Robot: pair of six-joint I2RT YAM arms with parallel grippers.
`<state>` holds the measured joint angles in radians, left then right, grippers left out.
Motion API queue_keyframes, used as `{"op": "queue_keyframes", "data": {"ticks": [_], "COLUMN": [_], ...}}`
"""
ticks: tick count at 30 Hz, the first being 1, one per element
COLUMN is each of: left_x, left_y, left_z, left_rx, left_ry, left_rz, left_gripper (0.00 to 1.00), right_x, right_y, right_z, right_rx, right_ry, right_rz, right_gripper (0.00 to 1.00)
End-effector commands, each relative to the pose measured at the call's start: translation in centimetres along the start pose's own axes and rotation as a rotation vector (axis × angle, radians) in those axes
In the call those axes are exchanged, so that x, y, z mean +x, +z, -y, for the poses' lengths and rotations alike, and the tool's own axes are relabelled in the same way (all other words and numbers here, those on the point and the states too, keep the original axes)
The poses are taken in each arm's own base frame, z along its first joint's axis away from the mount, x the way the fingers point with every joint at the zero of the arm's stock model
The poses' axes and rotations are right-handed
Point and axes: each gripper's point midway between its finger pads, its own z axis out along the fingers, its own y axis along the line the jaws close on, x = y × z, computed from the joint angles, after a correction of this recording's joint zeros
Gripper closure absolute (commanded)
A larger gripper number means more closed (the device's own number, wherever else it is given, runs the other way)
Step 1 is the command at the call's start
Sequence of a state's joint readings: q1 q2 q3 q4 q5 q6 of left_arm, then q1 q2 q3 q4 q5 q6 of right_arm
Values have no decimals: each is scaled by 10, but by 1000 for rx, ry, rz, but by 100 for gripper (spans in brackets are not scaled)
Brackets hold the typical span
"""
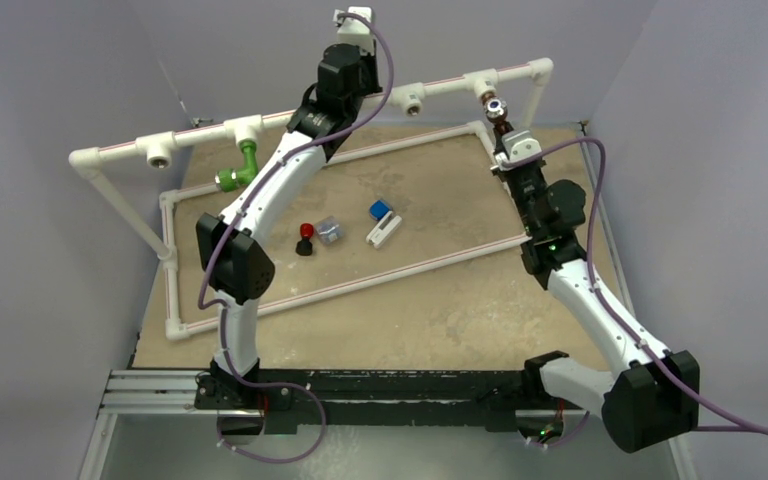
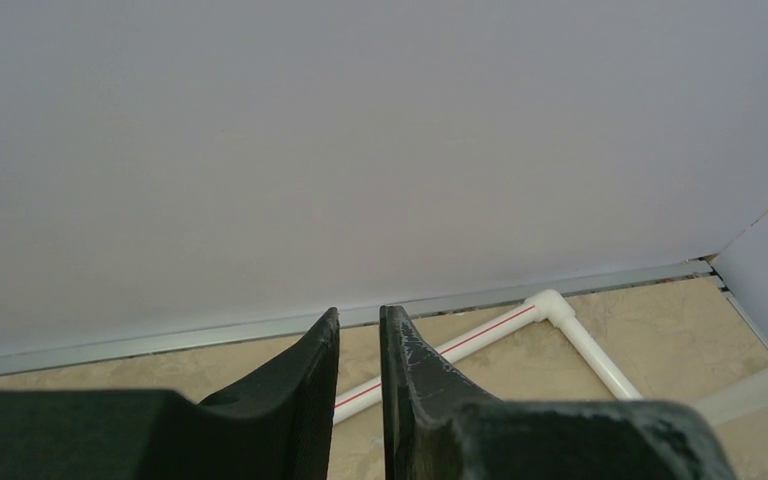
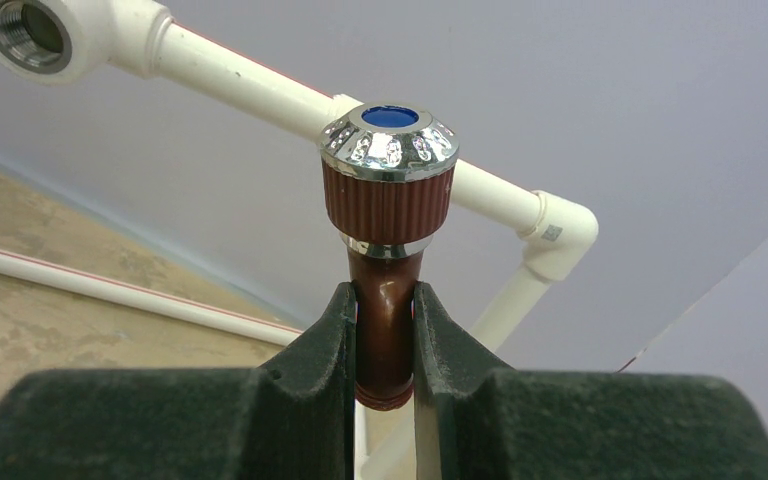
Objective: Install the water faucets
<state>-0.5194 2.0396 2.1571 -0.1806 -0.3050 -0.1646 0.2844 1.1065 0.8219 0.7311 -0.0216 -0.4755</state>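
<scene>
Right gripper (image 3: 384, 300) raised at the far right corner of the white pipe frame (image 1: 290, 120), jaws pinching the reddish-brown faucet (image 3: 388, 230) by its curved neck. Above the jaws, a ribbed brown collar and a chrome cap with a blue centre. Lower neck visible between the black pads. Just behind the cap, the raised top rail; touching or not, impossible to tell. Up and left in the wrist view, an open tee socket (image 3: 25, 30), well apart from the faucet.

Left gripper (image 2: 360, 322) high near the back wall, jaws nearly together with a slim gap, pinching nothing.

Green faucet (image 1: 238, 172) hanging under a tee toward the left of the top rail, apparently already seated there, well apart from both sets of jaws.

On the worktop (image 1: 410, 310), inside the frame: a red-and-black knob (image 1: 305, 238) and a blue-and-white block (image 1: 382, 222).

Handling, as a judgement: likely light, rigid plastic, smooth and rounded on the neck, so prone to twisting or slipping in a narrow pinch. Best held as now, low on the neck, leaving the collar free. Chrome cap probably too slick and tapered for a grip. Mating end not visible here; better started straight and gently into the socket, to avoid jamming crooked.
</scene>
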Motion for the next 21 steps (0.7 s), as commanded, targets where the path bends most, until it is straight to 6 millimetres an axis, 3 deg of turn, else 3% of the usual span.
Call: {"op": "queue_keyframes", "data": {"ticks": [1, 21], "left_x": [107, 111], "left_y": [-10, -11], "left_z": [8, 9], "left_rx": [44, 51], "left_ry": [79, 65], "left_rz": [-312, -324], "left_gripper": [81, 83], "right_x": [-25, -18], "right_y": [8, 7], "right_z": [8, 4], "right_rx": [19, 106], "right_ry": [102, 527], "right_rz": [91, 125], "right_gripper": [100, 100]}}
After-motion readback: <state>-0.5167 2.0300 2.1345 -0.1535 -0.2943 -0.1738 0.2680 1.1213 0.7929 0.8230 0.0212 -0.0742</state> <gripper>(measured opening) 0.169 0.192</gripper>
